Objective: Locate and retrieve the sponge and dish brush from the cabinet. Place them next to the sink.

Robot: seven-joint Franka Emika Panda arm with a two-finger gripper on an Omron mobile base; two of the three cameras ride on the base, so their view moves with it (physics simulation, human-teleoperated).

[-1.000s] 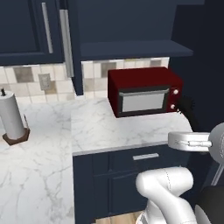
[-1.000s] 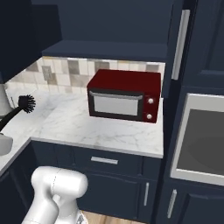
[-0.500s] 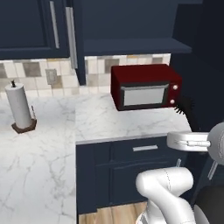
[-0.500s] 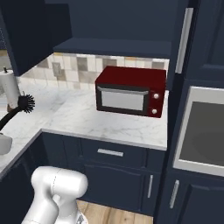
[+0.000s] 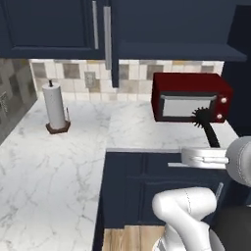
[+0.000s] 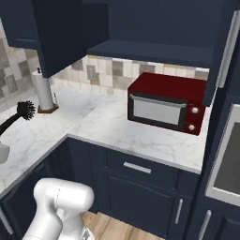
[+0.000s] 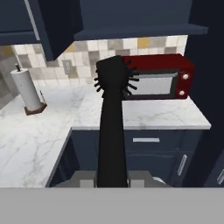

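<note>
Holding the dish brush by its handle, the gripper is clamped on it, bristles toward the red microwave on the marble counter.

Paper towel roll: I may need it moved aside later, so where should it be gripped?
Grip the paper towel roll around its white middle, coming in level from the open counter side. It stands upright on a small dark base with the tiled wall close behind.
</note>
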